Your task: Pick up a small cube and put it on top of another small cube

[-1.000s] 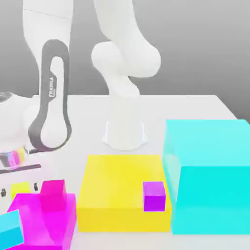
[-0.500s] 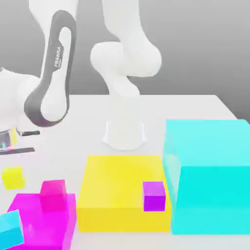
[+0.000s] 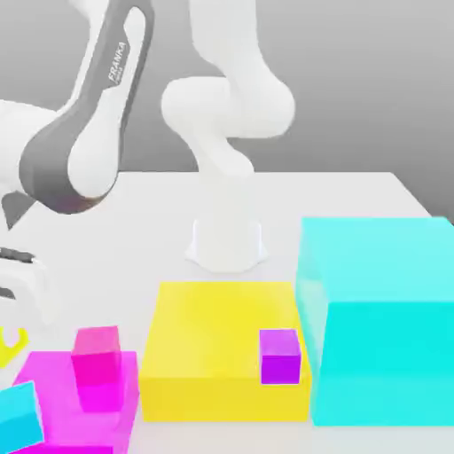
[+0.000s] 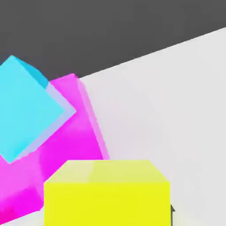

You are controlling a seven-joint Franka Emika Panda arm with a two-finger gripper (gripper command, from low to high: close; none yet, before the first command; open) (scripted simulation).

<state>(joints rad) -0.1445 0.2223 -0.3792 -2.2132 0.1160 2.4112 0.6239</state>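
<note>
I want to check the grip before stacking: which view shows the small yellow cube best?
The hand view: the small yellow cube sits large and close, top and front faces plain, before the magenta block. The exterior view shows just a yellow sliver at its left edge, below the arm's hand.

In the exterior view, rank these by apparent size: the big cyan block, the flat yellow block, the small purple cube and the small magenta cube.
Largest to smallest:
1. big cyan block
2. flat yellow block
3. small magenta cube
4. small purple cube
</note>
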